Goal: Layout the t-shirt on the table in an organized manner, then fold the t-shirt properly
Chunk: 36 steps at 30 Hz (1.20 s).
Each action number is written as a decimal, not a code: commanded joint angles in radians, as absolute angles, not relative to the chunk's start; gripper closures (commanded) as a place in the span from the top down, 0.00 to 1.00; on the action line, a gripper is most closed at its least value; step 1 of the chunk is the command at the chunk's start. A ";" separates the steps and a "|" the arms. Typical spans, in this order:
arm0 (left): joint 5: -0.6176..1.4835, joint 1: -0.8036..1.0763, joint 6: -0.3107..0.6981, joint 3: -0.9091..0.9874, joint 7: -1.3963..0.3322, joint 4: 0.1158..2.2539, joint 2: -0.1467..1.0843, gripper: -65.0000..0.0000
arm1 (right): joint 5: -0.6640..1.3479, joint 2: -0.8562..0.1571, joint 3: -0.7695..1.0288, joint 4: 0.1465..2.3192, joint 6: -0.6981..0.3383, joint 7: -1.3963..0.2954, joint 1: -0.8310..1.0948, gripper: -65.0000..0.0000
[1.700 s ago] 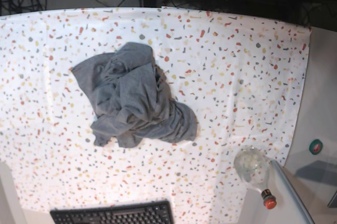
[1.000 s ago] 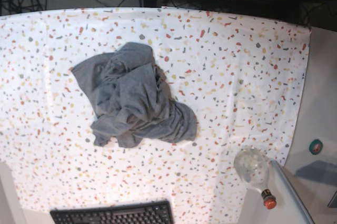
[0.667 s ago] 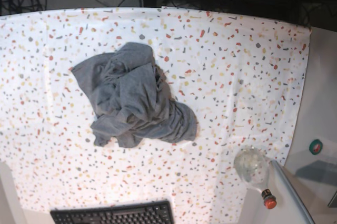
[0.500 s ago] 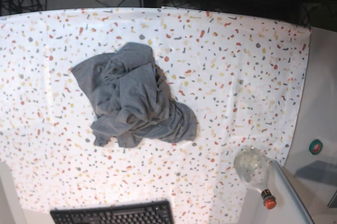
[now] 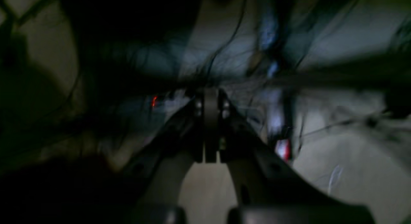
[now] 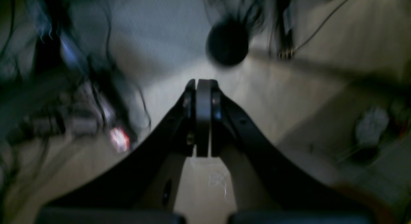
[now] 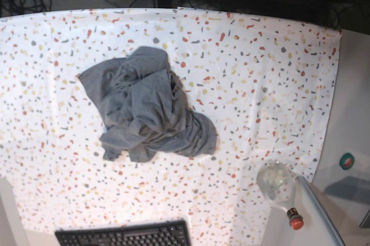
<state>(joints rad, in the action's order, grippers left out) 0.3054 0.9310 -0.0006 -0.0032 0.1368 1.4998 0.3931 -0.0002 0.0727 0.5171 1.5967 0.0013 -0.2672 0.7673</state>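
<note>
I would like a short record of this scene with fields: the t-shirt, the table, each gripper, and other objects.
t-shirt: grey t-shirt, crumpled in a heap left of the table's middle, not laid out
table: speckled white cloth
left gripper: shut, holding nothing, off the table
right gripper: shut, holding nothing, off the table
other objects: black keyboard at the near edge; clear bottle with red cap, lying at the near right corner

Bare table (image 7: 277, 73) surrounds crumpled t-shirt (image 7: 147, 107); bottle (image 7: 279, 185), probably glass, right.
</note>
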 commanded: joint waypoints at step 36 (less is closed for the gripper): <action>0.332 0.693 -0.005 0.340 -0.239 1.837 0.124 0.14 | -0.004 -0.073 -0.418 1.877 0.004 -0.914 -0.044 0.52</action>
